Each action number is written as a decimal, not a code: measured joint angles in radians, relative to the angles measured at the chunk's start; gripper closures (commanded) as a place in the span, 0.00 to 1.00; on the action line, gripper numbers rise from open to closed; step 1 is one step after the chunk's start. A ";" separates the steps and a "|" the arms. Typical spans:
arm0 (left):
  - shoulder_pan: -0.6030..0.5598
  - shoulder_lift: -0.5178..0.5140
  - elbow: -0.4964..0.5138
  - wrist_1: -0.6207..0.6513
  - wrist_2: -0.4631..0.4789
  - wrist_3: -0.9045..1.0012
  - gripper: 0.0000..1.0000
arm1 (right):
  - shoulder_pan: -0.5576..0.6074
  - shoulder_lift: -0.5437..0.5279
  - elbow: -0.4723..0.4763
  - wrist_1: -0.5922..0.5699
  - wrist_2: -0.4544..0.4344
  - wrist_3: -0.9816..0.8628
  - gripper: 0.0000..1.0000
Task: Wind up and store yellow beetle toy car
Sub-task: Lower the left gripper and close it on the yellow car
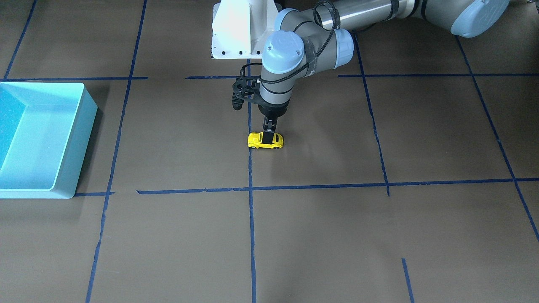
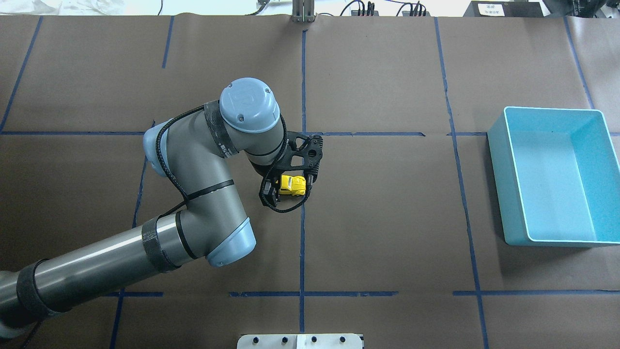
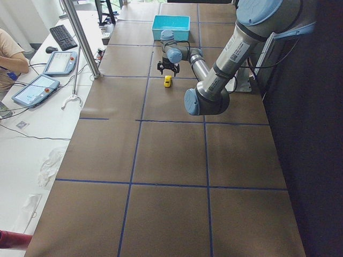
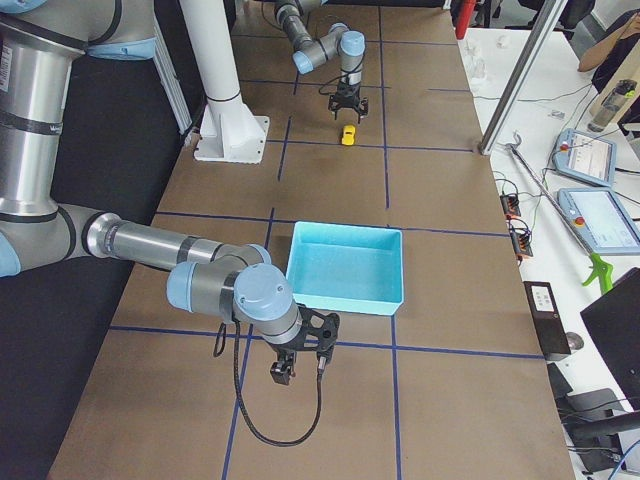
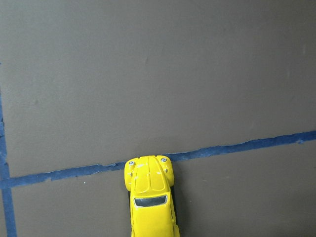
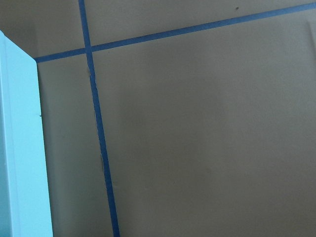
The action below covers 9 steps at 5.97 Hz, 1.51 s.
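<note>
The yellow beetle toy car [image 1: 265,141] stands on its wheels on the brown table, on a blue tape line near the middle. It also shows in the overhead view [image 2: 293,185] and in the left wrist view [image 5: 150,197], nose pointing up. My left gripper [image 1: 269,134] points straight down over the car, one finger on each side, and is open above it. My right gripper [image 4: 296,362] shows only in the exterior right view, low beside the light blue bin [image 4: 345,265]; I cannot tell whether it is open or shut.
The light blue bin [image 2: 499,184] is empty and stands at the table's right side in the overhead view, far from the car. Its wall also shows at the left edge of the right wrist view [image 6: 19,148]. The white robot base [image 1: 233,31] is behind the car.
</note>
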 measured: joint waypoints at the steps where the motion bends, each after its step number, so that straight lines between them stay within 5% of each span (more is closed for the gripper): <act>1: -0.002 0.000 0.019 -0.013 0.005 -0.002 0.00 | -0.001 0.000 0.000 0.005 -0.013 0.000 0.00; 7: 0.005 -0.010 0.105 -0.098 0.000 -0.043 0.02 | -0.037 0.045 -0.011 0.002 -0.042 -0.008 0.00; 9: 0.012 -0.011 0.127 -0.123 0.000 -0.046 0.62 | -0.147 0.105 -0.049 -0.001 -0.047 -0.060 0.00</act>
